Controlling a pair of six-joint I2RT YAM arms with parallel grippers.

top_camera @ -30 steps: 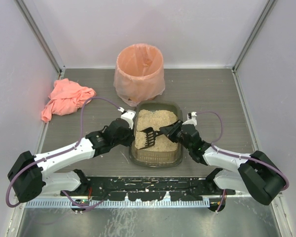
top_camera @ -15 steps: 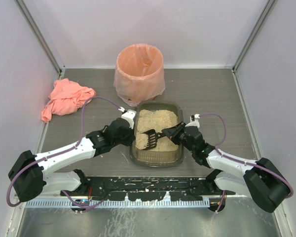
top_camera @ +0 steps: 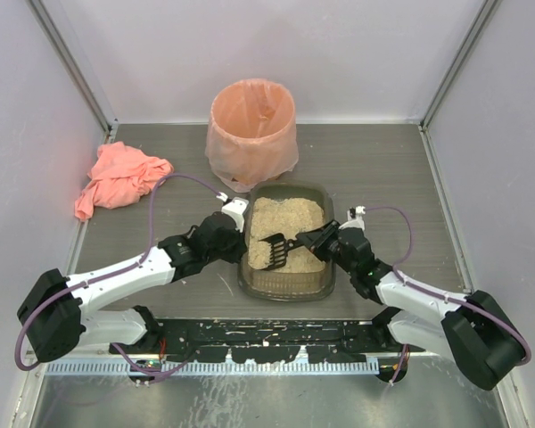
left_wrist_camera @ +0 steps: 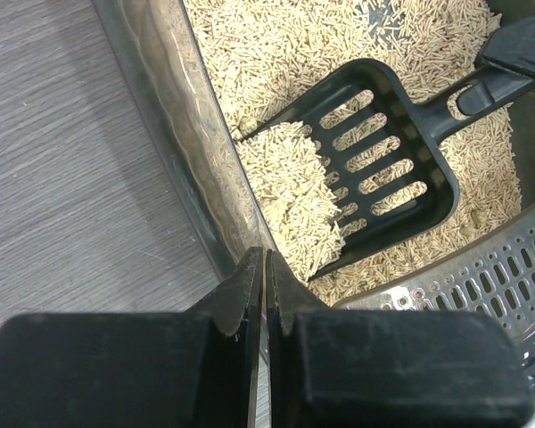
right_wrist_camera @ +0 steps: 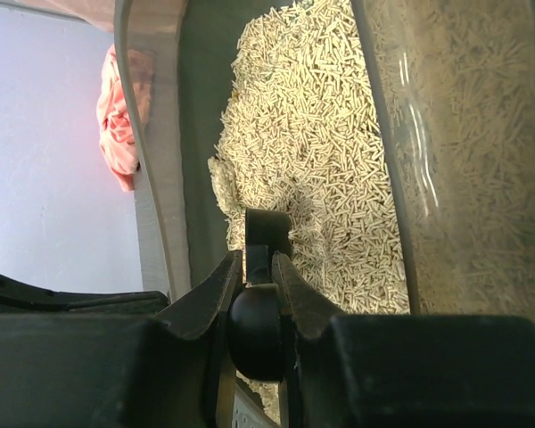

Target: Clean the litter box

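Note:
The litter box [top_camera: 286, 291], a dark translucent tray of beige pellets, sits mid-table. My left gripper [top_camera: 235, 234] is shut on its left wall; in the left wrist view the jaws [left_wrist_camera: 266, 260] pinch the wall's rim [left_wrist_camera: 171, 98]. My right gripper [top_camera: 318, 239] is shut on the handle of a black slotted scoop [top_camera: 272, 251]. The scoop [left_wrist_camera: 385, 169] lies tilted in the litter with a heap of pellets [left_wrist_camera: 294, 192] on its left side. In the right wrist view the gripper [right_wrist_camera: 259, 266] clamps the round handle end above the litter [right_wrist_camera: 321, 152].
A round bin with a peach bag [top_camera: 252, 132] stands just behind the litter box. A pink cloth [top_camera: 119, 178] lies at the back left, also in the right wrist view [right_wrist_camera: 116, 116]. A grey perforated panel [left_wrist_camera: 508, 276] sits at the box's near end.
The right arm has drawn back toward the right a little, and the scoop and the litter box have shifted slightly right with it. The left gripper stays on the wall.

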